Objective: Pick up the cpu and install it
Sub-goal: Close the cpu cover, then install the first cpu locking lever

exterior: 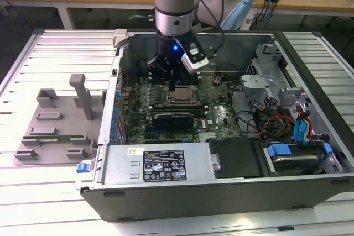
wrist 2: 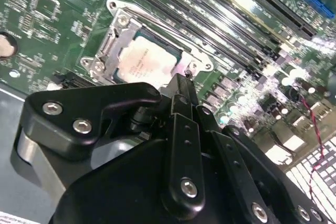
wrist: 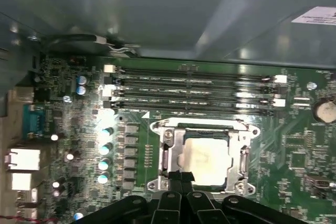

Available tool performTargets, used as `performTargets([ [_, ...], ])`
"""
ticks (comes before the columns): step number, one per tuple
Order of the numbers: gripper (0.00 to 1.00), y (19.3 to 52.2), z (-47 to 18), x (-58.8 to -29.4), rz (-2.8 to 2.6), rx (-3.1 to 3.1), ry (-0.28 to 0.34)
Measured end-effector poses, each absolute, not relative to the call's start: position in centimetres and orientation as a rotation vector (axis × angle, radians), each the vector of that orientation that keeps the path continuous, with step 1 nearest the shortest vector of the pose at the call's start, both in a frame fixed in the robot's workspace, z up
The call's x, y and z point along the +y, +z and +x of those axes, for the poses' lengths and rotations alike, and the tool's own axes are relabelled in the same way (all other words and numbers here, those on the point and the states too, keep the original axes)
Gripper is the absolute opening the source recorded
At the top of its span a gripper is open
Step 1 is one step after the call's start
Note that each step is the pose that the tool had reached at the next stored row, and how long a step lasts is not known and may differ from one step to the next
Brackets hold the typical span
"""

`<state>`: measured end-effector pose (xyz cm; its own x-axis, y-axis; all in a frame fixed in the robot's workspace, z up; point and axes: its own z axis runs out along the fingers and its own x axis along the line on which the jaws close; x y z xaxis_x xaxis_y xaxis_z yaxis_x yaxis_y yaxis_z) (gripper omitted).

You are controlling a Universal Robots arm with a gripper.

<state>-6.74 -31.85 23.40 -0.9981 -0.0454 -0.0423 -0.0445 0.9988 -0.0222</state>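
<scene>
Cpu (wrist: 207,158) lies flat within its socket frame (wrist: 167,153), centre of the exterior view, which likely explains why the gripper (wrist: 181,176) at its edge has jaws pinched together, empty.

Looks onto a green motherboard (wrist: 294,150) bordered by a grey case wall (wrist: 157,14). Finds the cpu (wrist: 207,158), pale silver top up, seated flat inside the metal socket frame (wrist: 167,153). Places four long memory slots (wrist: 194,90) just beside that frame and a row of round capacitors (wrist: 106,148) near it. Catches the black gripper (wrist: 181,176), tips pressed together, at the frame's edge; contact not discernible.
</scene>
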Motion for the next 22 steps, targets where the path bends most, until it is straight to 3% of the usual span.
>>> performTargets([
  [7, 0.11, 23.6, -4.6, -31.8, -0.070, 3.095, -0.033],
  [9, 0.11, 25.5, -4.6, -31.8, -0.070, 3.095, -0.034],
  [22, 0.11, 25.7, -4.6, -31.8, -0.070, 3.095, -0.034],
])
